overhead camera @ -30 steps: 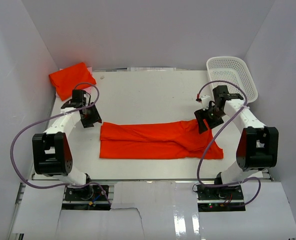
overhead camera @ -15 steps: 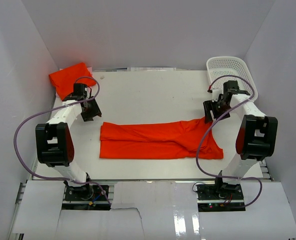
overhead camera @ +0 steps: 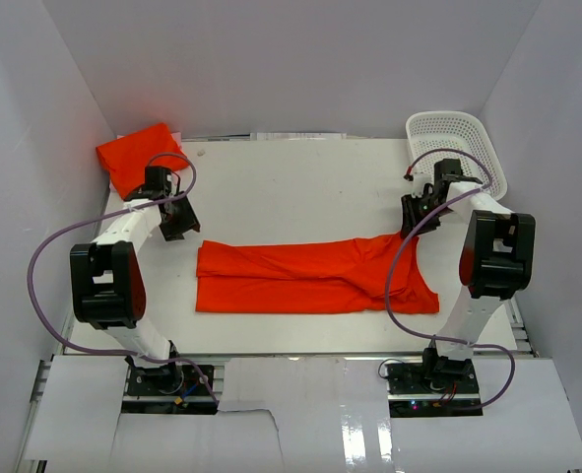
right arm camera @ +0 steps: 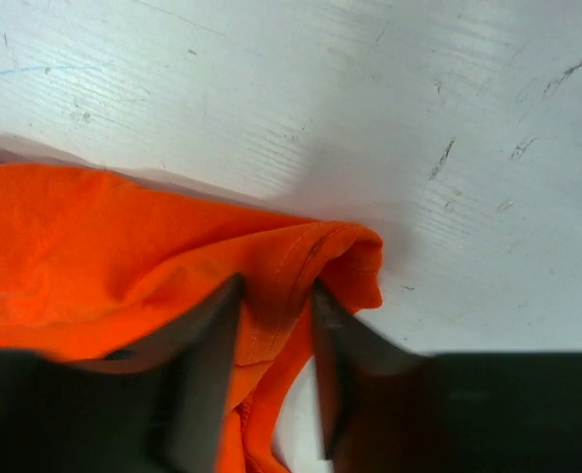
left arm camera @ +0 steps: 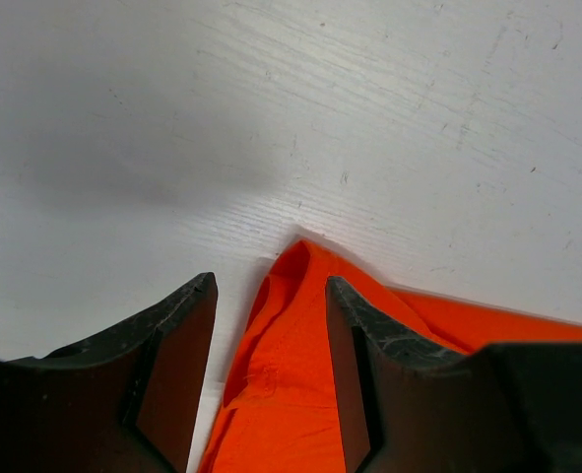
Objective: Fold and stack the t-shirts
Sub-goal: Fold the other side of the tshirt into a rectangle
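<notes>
One orange-red t-shirt (overhead camera: 310, 276) lies folded into a long strip across the middle of the table. A second t-shirt (overhead camera: 138, 156) sits folded at the back left corner. My left gripper (overhead camera: 180, 225) hovers above the strip's far left corner. In the left wrist view its jaws (left arm camera: 271, 284) stand open above the t-shirt's corner (left arm camera: 291, 394), not pinching it. My right gripper (overhead camera: 412, 219) is at the far right corner. There its jaws (right arm camera: 276, 286) are blurred and narrowed around a raised fold of the t-shirt (right arm camera: 94, 246), with a gap still between them.
A white mesh basket (overhead camera: 458, 148) stands at the back right, just behind the right arm. White walls enclose the table on three sides. Purple cables loop from both arms, the left one over the table's left edge, the right one across the t-shirt's right end.
My right gripper moved back and to the right, onto the shirt's far right corner, and its jaws narrowed around the fold. The left gripper shifted slightly back, then held still, still open.
</notes>
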Tool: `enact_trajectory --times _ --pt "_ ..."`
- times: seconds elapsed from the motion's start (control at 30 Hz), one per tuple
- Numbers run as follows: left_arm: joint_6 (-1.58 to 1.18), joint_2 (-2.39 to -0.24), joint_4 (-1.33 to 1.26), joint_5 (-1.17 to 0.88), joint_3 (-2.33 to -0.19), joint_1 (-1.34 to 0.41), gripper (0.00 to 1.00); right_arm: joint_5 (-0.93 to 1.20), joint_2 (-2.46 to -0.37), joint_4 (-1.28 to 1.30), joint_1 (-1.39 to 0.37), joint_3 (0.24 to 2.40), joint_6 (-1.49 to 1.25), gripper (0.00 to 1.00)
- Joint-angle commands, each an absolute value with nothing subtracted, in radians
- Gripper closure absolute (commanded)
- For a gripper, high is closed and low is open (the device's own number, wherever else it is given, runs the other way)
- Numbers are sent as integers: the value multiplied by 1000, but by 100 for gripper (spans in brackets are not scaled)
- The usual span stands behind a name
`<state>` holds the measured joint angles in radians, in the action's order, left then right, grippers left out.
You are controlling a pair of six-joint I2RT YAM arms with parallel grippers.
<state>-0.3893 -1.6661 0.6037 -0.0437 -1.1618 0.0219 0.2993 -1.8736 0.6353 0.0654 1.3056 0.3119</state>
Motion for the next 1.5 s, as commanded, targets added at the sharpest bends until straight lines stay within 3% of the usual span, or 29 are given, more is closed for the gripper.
enact_trajectory --times 0.0,0.13,0.8,1.07,1.2,1.4,1.43,1.47 --pt "-385 -1617 586 -63 -1143 17 41 331 -1882 607 69 1350 296 67" --pt "-377 -1632 580 -87 -1129 17 42 316 -1881 609 69 1345 296 92" --pt "-377 -1716 529 -199 -1062 -17 43 316 -1873 630 69 1356 305 92" --pt "-391 -1752 509 -222 -1071 -32 56 318 -1870 634 69 1355 307 92" --pt "-390 -1737 517 -199 -1066 -34 69 318 -1875 635 69 1353 308 92" --pt "-403 -1692 564 -65 -1083 -32 77 307 -1881 635 69 1358 311 92" --pt "-408 -1686 568 -49 -1085 -32 84 304 -1885 634 69 1359 311 92" --pt "-417 -1678 572 -20 -1086 -32 85 299 -1887 634 69 1367 308 92"
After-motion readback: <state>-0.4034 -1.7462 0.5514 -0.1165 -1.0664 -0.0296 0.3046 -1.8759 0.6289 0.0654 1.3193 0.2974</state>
